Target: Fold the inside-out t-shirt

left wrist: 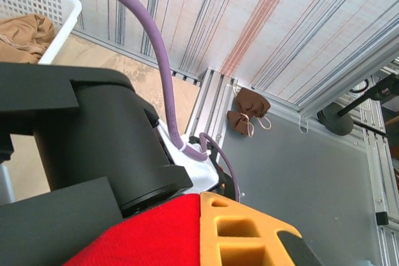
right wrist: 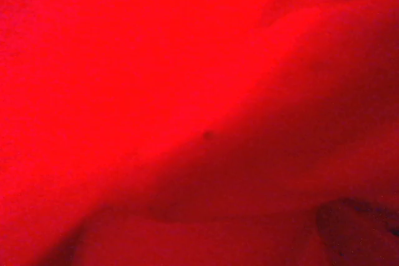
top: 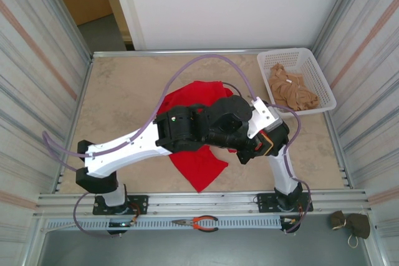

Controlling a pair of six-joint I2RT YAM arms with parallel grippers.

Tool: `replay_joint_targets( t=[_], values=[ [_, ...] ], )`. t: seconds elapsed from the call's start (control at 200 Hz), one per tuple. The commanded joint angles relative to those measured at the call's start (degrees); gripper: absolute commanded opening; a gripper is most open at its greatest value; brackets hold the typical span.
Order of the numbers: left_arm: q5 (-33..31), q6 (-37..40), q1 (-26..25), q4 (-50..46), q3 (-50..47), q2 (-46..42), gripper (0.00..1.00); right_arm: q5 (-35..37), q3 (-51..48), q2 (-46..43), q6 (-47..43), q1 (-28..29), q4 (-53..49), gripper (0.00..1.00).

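Left wrist: left claw (left wrist: 202, 238) pinching inside-out t-shirt (top: 201, 165) (red cloth at its tip); right claw (top: 244, 156): cannot tell.

The t-shirt (top: 201, 165) lies mid-bench (top: 124, 98). A basket (top: 325, 95) at the far right corner holds a garment (top: 292, 88). Pliers (top: 196, 222) rest on the rail (top: 262, 223) before the near edge.

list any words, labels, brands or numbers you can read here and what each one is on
No readable text anywhere.
red t-shirt: plain cloth in view, no lettering showing.
left arm's white casing: no legible label.
white basket: no marking.
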Motion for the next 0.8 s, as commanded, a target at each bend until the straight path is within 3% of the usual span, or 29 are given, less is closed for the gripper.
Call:
replay_joint_targets(
  t=[0.0, 0.15, 0.336, 0.521, 0.686, 0.797],
  values=[
    [5.10, 2.46, -1.84, 15.70, 1.96, -3.37, 0.00, 2.35, 2.82, 5.37, 7.21, 0.79, -19.25, 0.95],
    [5.15, 2.16, -1.78, 15.50, 3.10, -2.71, 0.00, 0.99, 2.18, 6.61, 10.92, 0.40, -17.61, 0.95],
    [7.09, 2.47, -1.73, 12.04, 11.46, 1.63, 0.00, -8.83, -2.32, 5.83, 6.11, 0.07, 0.56, 0.93],
    [7.24, 2.47, -0.92, 12.80, 10.35, 1.90, 0.00, -5.02, -0.04, 3.48, 4.12, 2.09, -8.24, 1.00],
    [7.46, 1.60, -0.87, 13.81, 9.88, 2.18, 0.00, -8.14, 2.84, 9.08, 9.47, 2.35, -5.36, 1.00],
    [7.02, 1.37, -0.74, 13.45, 9.53, 2.05, 0.00, -12.92, 2.07, 10.74, 9.34, 1.66, 3.73, 0.77]
  ],
)
